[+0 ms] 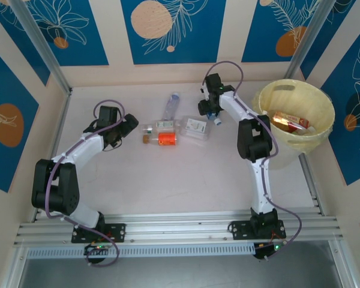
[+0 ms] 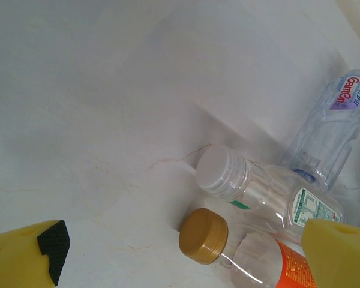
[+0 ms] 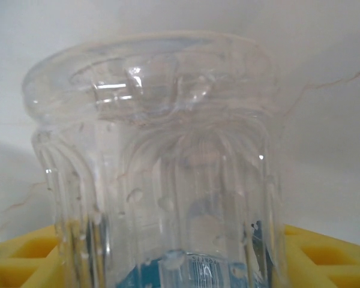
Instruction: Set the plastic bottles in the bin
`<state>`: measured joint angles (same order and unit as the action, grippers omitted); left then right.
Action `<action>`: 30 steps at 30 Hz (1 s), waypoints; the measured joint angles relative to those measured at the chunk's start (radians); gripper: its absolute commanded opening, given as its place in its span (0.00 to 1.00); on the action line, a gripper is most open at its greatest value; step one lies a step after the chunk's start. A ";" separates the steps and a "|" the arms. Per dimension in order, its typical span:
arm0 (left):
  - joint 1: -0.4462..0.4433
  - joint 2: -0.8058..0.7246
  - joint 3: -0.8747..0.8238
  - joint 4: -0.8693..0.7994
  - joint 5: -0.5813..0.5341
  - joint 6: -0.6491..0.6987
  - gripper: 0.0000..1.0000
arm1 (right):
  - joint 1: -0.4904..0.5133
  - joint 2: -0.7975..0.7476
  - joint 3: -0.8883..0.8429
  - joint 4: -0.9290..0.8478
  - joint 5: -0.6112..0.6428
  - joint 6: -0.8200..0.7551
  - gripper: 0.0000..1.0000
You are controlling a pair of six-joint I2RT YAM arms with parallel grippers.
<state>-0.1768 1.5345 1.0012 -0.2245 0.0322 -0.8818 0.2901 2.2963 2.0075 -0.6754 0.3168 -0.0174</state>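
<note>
The left gripper (image 1: pixel 129 124), jaws wide apart and empty, is left of centre over the table (image 1: pixel 168 186). Just right of it lie a gold-capped bottle (image 2: pixel 204 236) and a white-capped bottle (image 2: pixel 223 171). The right gripper (image 1: pixel 211 113) straddles a clear bottle (image 3: pixel 162 180); whether it pinches it I cannot tell. The pale yellow bin (image 1: pixel 329 123) stands at the table's far right corner, with copper-red bottles (image 1: pixel 290 122) inside.

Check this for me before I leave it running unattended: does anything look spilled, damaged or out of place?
Nothing stands out. The clear bottles lie on their sides mid-table, and the table around them looks dry. The bin stands upright with a copper-red bottle inside.
</note>
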 measured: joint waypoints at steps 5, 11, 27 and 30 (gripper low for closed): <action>0.000 0.000 0.000 0.003 0.010 0.000 1.00 | 0.035 -0.256 -0.209 0.122 0.001 -0.011 0.44; 0.000 0.000 -0.003 0.008 0.013 -0.001 1.00 | 0.073 -0.528 -0.417 0.212 -0.033 -0.010 0.43; 0.000 0.017 -0.020 0.057 0.088 -0.023 1.00 | -0.183 -1.101 -0.542 0.190 -0.195 0.062 0.45; 0.000 0.005 -0.035 0.079 0.105 -0.036 1.00 | -0.303 -1.138 -0.521 0.161 -0.194 0.065 0.46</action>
<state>-0.1768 1.5391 0.9665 -0.1452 0.1368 -0.9180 -0.0128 1.1587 1.4868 -0.5140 0.1230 0.0479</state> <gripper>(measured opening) 0.999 0.623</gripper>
